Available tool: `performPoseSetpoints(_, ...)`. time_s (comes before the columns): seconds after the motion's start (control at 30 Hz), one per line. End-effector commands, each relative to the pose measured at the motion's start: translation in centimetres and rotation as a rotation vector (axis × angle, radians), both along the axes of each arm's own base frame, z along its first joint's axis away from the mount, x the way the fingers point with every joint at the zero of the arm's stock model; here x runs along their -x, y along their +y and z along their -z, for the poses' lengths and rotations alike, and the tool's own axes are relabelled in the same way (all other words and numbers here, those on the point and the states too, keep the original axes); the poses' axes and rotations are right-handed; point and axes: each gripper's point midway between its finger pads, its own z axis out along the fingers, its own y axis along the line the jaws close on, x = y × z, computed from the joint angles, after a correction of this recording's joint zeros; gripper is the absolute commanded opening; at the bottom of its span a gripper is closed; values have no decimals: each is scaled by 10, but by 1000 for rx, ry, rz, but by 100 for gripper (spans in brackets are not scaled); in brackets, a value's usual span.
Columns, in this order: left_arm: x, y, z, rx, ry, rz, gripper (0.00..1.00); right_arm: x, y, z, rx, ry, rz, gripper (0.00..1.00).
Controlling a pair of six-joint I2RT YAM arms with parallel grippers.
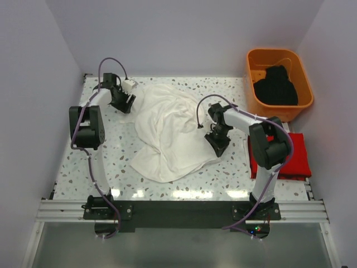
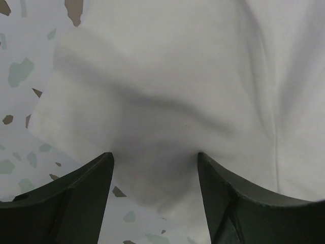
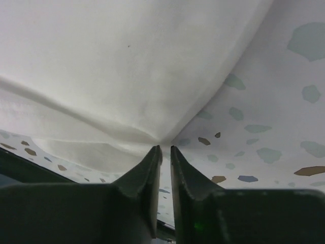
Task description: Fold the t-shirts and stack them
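Tees x3: white tee point(image 1: 167, 131) centre, red tee point(image 1: 294, 157) rt, black tee point(image 1: 276, 86) in tub point(image 1: 252, 60).

Right hand point(image 3: 166, 152) pinching white t-shirt point(image 3: 127, 66) edge, fingers nearly together, above speckled table point(image 3: 274, 117)

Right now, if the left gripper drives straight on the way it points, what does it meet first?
The white t-shirt: its fold sits right ahead of the left gripper, between the open fingers. The table beneath probably follows.

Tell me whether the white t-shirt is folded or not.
Not folded: the white t-shirt lies crumpled and loosely spread on the table, edges uneven.
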Motion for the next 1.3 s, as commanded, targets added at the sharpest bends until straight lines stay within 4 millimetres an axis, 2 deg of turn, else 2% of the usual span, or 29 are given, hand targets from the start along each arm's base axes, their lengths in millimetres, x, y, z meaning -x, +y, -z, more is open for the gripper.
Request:
performPoseSetpoints(0.0, -5, 13, 6, -91, 10, 4, 69, 0, -6, -5, 8, 21, -37, 11)
performPoseSetpoints(0.07, 10, 15, 12, -99, 59, 22, 55, -12, -13, -8, 23, -1, -23, 0)
performPoseSetpoints(0.1, 18, 18, 13, -103, 80, 35, 43, -15, -20, -8, 31, 5, -17, 0)
performPoseSetpoints(0.13, 24, 21, 6, -103, 78, 39, 38, -19, -23, -9, 34, -2, -15, 0)
performPoseSetpoints(0.17, 41, 23, 12, -101, 129, 45, 32, -28, -26, -13, 46, -21, -16, 0)
performPoseSetpoints(0.2, 49, 31, 10, -106, 144, 45, 26, -33, -29, -14, 48, -28, -22, 0)
performPoseSetpoints(0.23, 56, 34, -4, -104, 131, 42, 14, -40, -36, -16, 51, -37, -8, 0)
performPoseSetpoints(0.3, 87, 50, -5, -102, 192, 22, 3, -59, -40, -24, 57, -77, -14, 0)
performPoseSetpoints(0.37, 124, 56, -16, -100, 236, 20, 0, -79, -42, -34, 47, -120, -9, 0)
performPoseSetpoints(0.4, 138, 64, -19, -115, 250, 31, 0, -78, -42, -37, 41, -104, -23, 0)
performPoseSetpoints(0.43, 152, 69, -35, -146, 235, 28, 0, -79, -38, -37, 29, -88, -33, 0)
performPoseSetpoints(0.47, 186, 71, -23, -145, 317, 28, 0, -76, -35, -44, 5, -66, -44, 0)
performPoseSetpoints(0.5, 203, 73, -24, -159, 339, 40, 0, -73, -30, -46, -20, -55, -41, 0)
performPoseSetpoints(0.53, 234, 76, -21, -192, 380, 36, 0, -64, -25, -50, -59, -39, -39, 27)
performPoseSetpoints(0.6, 261, 84, -18, -236, 420, 26, 0, -54, -17, -50, -94, -26, -22, 56)
performPoseSetpoints(0.63, 278, 84, -15, -253, 440, 22, 0, -40, -16, -42, -97, 10, -21, 58)
performPoseSetpoints(0.7, 287, 86, -15, -273, 448, 7, 3, -36, -9, -36, -95, -16, -31, 58)
performPoseSetpoints(0.73, 284, 84, -16, -259, 441, 9, 11, -28, -10, -28, -82, -2, -25, 58)
performPoseSetpoints(0.77, 282, 84, -18, -256, 438, 3, 20, -34, -7, -22, -83, -27, -5, 58)
performPoseSetpoints(0.8, 277, 78, -20, -221, 423, 3, 34, -36, -5, -18, -82, -33, 5, 58)
performPoseSetpoints(0.9, 257, 75, -32, -185, 393, -6, 51, -49, -1, -8, -73, -66, 52, 58)
performPoseSetpoints(0.93, 242, 76, -40, -173, 361, -6, 53, -56, 1, -10, -75, -86, 63, 58)
performPoseSetpoints(1.0, 227, 77, -51, -157, 330, -6, 58, -64, 5, -13, -85, -101, 78, 60)
performPoseSetpoints(1.03, 204, 76, -66, -129, 265, -1, 60, -69, 7, -17, -92, -119, 82, 62)
performPoseSetpoints(1.1, 182, 75, -78, -98, 216, 5, 63, -77, 9, -19, -102, -144, 87, 72)
performPoseSetpoints(1.13, 155, 73, -87, -67, 164, 11, 63, -81, 11, -19, -102, -148, 88, 73)
performPoseSetpoints(1.2, 130, 70, -94, -19, 133, -7, 64, -83, 12, -14, -100, -130, 92, 69)
performPoseSetpoints(1.23, 104, 69, -98, 19, 102, -6, 64, -85, 13, -8, -94, -116, 92, 67)
performPoseSetpoints(1.27, 93, 67, -98, 45, 96, -5, 64, -85, 14, -5, -97, -110, 95, 66)
